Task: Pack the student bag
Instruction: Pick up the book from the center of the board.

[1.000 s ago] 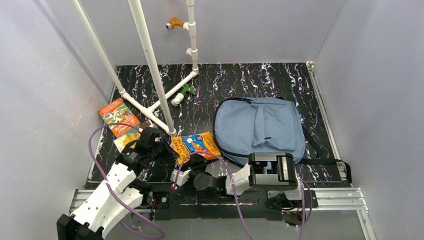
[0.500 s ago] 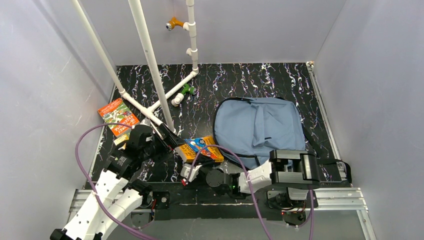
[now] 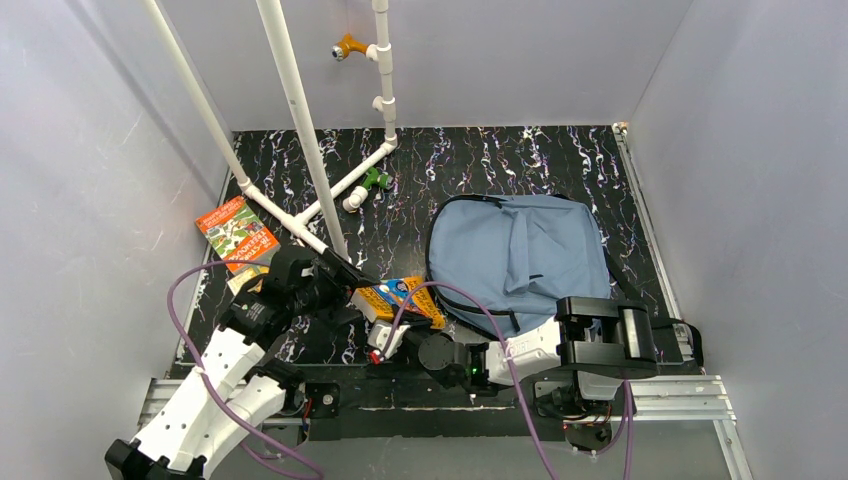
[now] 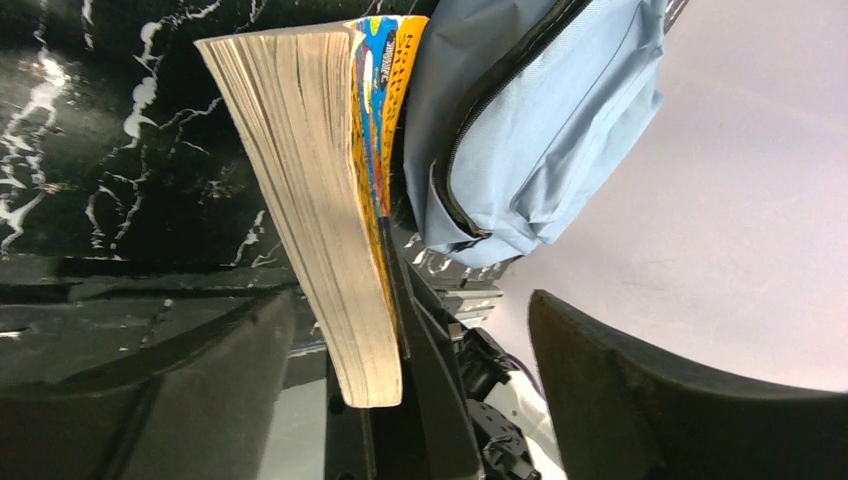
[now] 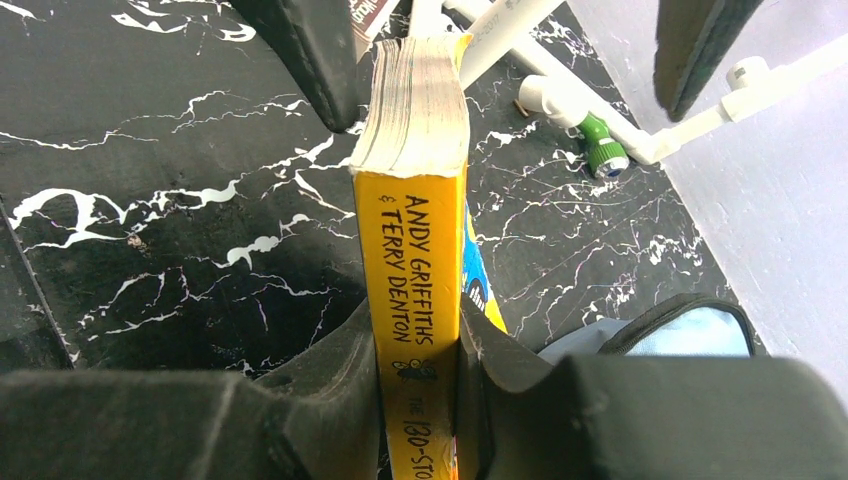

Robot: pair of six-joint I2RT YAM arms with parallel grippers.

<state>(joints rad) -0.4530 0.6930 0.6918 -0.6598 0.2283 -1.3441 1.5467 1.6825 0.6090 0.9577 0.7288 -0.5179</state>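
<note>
Right wrist view shows the right claw clenched on the spine of a thick yellow book, holding it on edge over the black marbled surface. The left claw is released, its two fingers spread wide on either side of the book's page edge without gripping it. From above, the blue backpack lies flat on the right half of the surface, its edge just beside the book. An orange-and-green book lies well apart at the left, near white pipes.
</note>
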